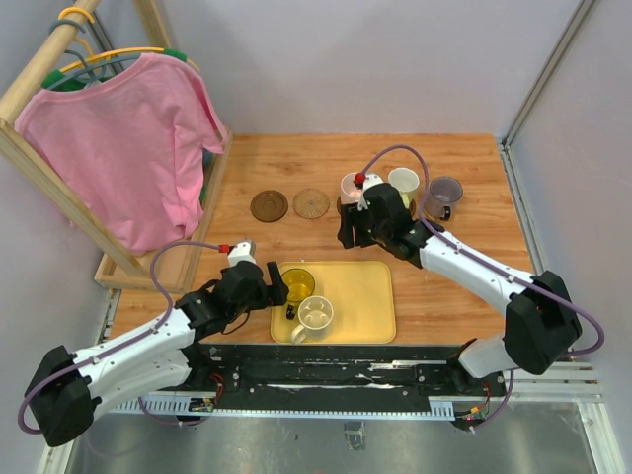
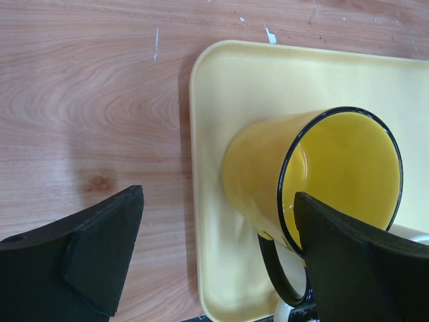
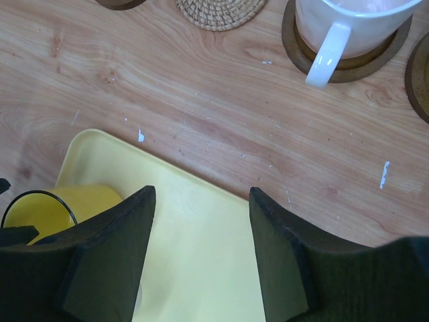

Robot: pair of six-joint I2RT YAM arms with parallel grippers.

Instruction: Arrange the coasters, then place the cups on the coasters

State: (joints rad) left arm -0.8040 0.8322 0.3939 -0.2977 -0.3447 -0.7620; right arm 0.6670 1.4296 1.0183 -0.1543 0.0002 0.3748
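Starting at the near edge, you find the left end effector (image 2: 218,201) low over the tabletop (image 1: 425,306), its jaws wide apart and gripping nothing. The yellow cup (image 2: 268,174) stands only partly between them, on the left end of the yellow tray (image 2: 221,74). It is glossy yellow inside and outside, with a thin black rim and a black handle (image 2: 278,275). The finger (image 2: 362,261) on the right of the left wrist view is just beside the cup wall; whether it touches, you cannot tell. The other finger (image 2: 87,255) is off the tray, over bare wood. Close to the yellow cup, nearer the front edge of the tray, stands the cream cup (image 1: 316,314), so that side is tight.

Beyond them, the right end effector (image 3: 201,194) hangs above the far edge of the tray, its jaws apart with nothing between them.

Farther back you see a row on the wood. The dark brown coaster (image 1: 269,205) and the woven tan coaster (image 1: 311,203) lie side by side with no cup on them. Next comes the pink cup (image 3: 348,20), with a white handle, sitting on a dark coaster (image 3: 348,70). To its right stand the white cup (image 1: 403,181) and the grey-purple cup (image 1: 444,195); what lies under these two is not clear.

At the far left, a wooden rack (image 1: 44,62) carries a pink shirt (image 1: 128,148) that hangs over that side of the tabletop.
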